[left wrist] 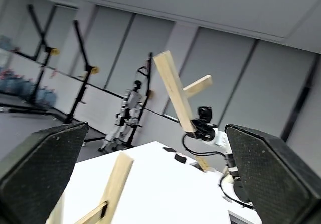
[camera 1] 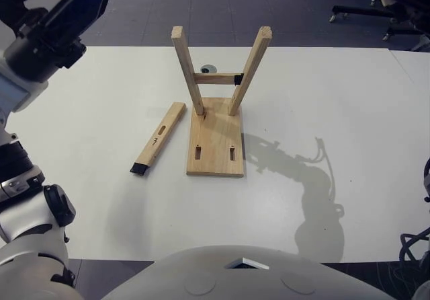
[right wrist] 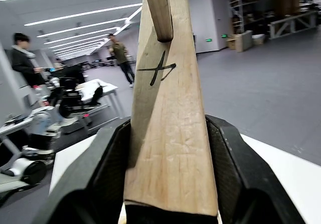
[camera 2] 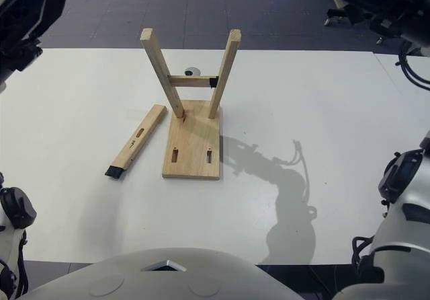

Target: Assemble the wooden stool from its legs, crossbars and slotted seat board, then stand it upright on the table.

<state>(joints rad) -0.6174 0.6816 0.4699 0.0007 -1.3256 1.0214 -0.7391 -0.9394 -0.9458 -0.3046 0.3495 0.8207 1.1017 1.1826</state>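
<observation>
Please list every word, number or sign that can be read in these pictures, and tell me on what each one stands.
"X": a hand-drawn pen mark, roughly a cross, on the wooden leg held in the right gripper.
The green lit signs in the room behind: too small to read.
The seat board: no writing visible. The loose leg: a small black handwritten mark near its slot.

Left gripper [left wrist: 155, 128]: its two black fingers [left wrist: 42, 176] stand wide apart. Beyond them, on the white table [left wrist: 165, 194], a standing leg [left wrist: 118, 181] rises with a crossbar [left wrist: 93, 215] joined to its side. Farther off, the right gripper [left wrist: 200, 127] clamps a held leg [left wrist: 173, 91], tilted in the air, a short rail [left wrist: 198, 86] jutting from it.
</observation>
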